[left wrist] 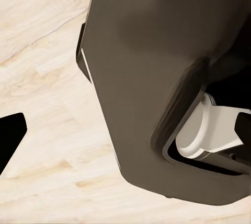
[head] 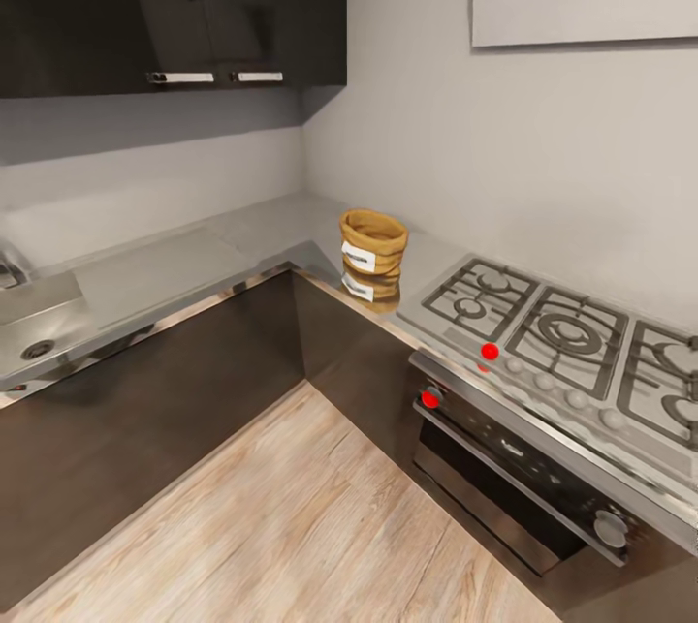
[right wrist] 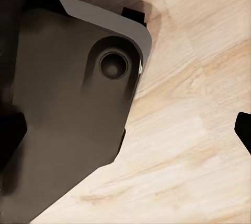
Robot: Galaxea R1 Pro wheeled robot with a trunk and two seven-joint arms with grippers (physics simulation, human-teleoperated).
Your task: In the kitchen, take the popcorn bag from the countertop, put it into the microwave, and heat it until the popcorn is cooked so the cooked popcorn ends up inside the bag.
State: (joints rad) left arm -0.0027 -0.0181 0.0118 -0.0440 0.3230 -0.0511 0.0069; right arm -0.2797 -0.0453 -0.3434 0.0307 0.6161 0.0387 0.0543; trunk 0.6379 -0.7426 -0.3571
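Grey countertop [head: 174, 269] in the corner carries the popcorn bag [head: 372, 242], upright beside the gas hob [head: 572, 342]. Nothing is done yet. The grippers are apart.

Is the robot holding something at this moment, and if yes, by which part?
Nothing is held. The popcorn bag stands alone on the countertop, beside the gas hob. Both wrist views look down at the wooden floor, with nothing at the dark fingers.

- Table [head: 242, 250]: bare around the popcorn bag [head: 372, 245]; I can approach it from my side.
- Wall [head: 436, 148]: close behind the bag.
- Gas hob [head: 567, 337]: raised grates just beside the bag.
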